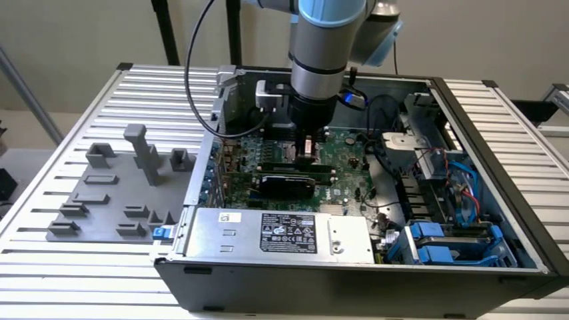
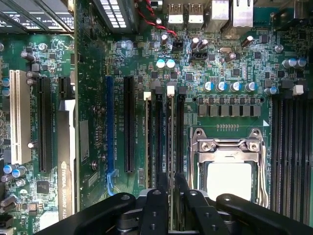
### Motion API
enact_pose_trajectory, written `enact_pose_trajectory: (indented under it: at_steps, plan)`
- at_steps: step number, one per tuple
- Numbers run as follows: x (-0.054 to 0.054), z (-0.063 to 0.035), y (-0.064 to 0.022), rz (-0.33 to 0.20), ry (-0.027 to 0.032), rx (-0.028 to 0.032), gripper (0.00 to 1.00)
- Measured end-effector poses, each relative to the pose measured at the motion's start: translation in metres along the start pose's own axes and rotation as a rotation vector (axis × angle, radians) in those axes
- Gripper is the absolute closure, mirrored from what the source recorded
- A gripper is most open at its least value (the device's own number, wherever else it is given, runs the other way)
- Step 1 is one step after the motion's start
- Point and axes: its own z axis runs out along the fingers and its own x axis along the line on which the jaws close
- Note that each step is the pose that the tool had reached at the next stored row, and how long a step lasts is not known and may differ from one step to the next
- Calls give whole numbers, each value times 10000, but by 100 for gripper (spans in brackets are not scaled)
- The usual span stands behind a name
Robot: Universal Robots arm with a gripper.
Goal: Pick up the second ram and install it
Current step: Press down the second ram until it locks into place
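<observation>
My gripper (image 1: 307,155) reaches down into the open computer case (image 1: 498,167), low over the green motherboard (image 1: 342,150). In the wrist view its two black fingers (image 2: 162,182) are open on either side of a thin green stick seen edge-on, the second ram (image 2: 171,137). The stick lies along a memory slot with a white latch (image 2: 170,90) at its far end. I cannot tell whether it is fully seated. A second pale strip (image 2: 147,142) fills a neighbouring slot with its own white latch.
The CPU socket (image 2: 230,161) lies beside the memory slots, with more dark slots (image 2: 288,147) past it. A black graphics card (image 1: 289,181) and the power supply (image 1: 276,233) sit close by. A grey fixture tray (image 1: 116,193) rests at the exterior view's left.
</observation>
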Motion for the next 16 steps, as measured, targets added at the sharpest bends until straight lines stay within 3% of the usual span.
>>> enact_pose_trajectory:
  at_steps: [9,10,16]
  plan:
    - [-2,-226,36,1,-3,6,0]
    - [-2,-227,39,2,-7,8,100]
    - [-2,-228,39,1,-8,8,100]
